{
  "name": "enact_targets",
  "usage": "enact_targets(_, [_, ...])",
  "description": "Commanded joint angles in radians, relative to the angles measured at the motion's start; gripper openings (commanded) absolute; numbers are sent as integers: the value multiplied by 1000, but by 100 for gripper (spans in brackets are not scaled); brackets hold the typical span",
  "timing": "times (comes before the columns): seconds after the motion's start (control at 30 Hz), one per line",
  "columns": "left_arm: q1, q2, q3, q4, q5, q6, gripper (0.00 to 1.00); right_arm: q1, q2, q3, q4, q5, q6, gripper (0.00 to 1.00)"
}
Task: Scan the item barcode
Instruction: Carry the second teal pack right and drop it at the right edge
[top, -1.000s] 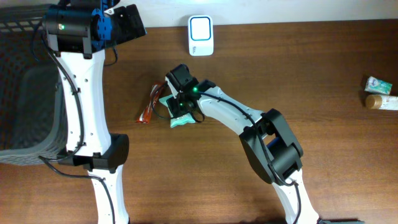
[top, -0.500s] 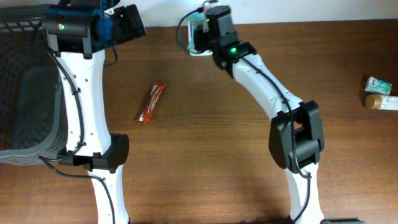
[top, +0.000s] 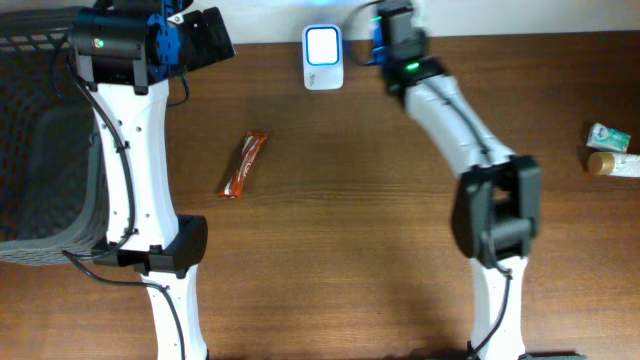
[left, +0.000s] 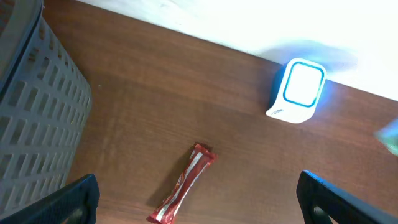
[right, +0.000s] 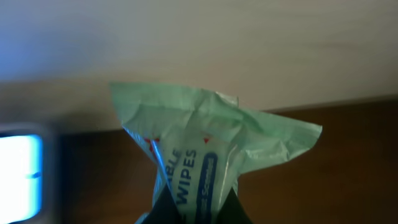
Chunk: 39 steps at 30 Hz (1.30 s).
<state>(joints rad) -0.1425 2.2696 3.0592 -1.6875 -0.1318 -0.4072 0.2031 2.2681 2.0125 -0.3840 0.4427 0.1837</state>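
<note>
The right jaws are clamped on the wipes (right: 205, 143), held at the tabletop's (top: 350, 200) far edge, seemingly just right of the lit scanner (top: 323, 57), though the overhead view blurs there; the left jaws stand wide, holding nothing; a snack bar (top: 245, 165) lies well apart.

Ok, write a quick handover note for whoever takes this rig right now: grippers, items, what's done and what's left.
Left gripper: open, empty, by the grey mesh basket.
Right gripper: shut on the pale green wipes pack, held just right of the white scanner with the lit blue face.
Red-orange snack bar: lying on the brown table, untouched.
Done: wipes pack lifted to the scanner.
Left: set the wipes pack down at the right, past the scanner; nothing shows whether the scan took.
</note>
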Motion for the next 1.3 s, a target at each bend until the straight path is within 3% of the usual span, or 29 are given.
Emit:
enact_targets(0.0, [2,4,2,0,-7,12,99,-220,-61,7,-215,85,94,4])
enact_targets(0.1, [2,4,2,0,-7,12,99,-430,-58,6,-414,85,254,4])
enact_targets(0.27, [2,4,2,0,-7,12,99,-710,-58,6,-547,82,312,4])
enact_targets(0.5, [2,4,2,0,-7,12,99,-877,-48,-24,-582,80,331,4])
enact_targets(0.63, [2,4,2,0,-7,12,99,-923,-21,-91,-515,6,330,5])
enact_targets(0.7, [2,4,2,0,-7,12,99,-924,-21,-101,-478,-49,330,52])
enact_targets(0.73, [2,4,2,0,-7,12,99,-922,-21,-101,-470,-63,330,56])
enact_targets(0.77, [2,4,2,0,-7,12,99,-919,-21,-101,-469,-69,329,67])
enact_targets(0.8, [2,4,2,0,-7,12,99,-917,-23,-101,-473,-69,317,86])
enact_targets(0.83, [2,4,2,0,-7,12,99,-913,-26,-100,-478,-69,301,93])
enact_targets(0.87, [2,4,2,0,-7,12,99,-910,-39,-100,-489,-68,300,97])
enact_targets(0.97, [2,4,2,0,-7,12,99,-888,-111,-99,-503,-104,262,96])
enact_targets(1.03, [2,4,2,0,-7,12,99,-844,-189,-99,-503,-350,206,96])
enact_targets(1.17, [2,4,2,0,-7,12,99,-706,-228,-100,-503,-1051,156,95])
enact_targets(1.27, [2,4,2,0,-7,12,99,-526,-209,-101,-503,-1161,156,95])
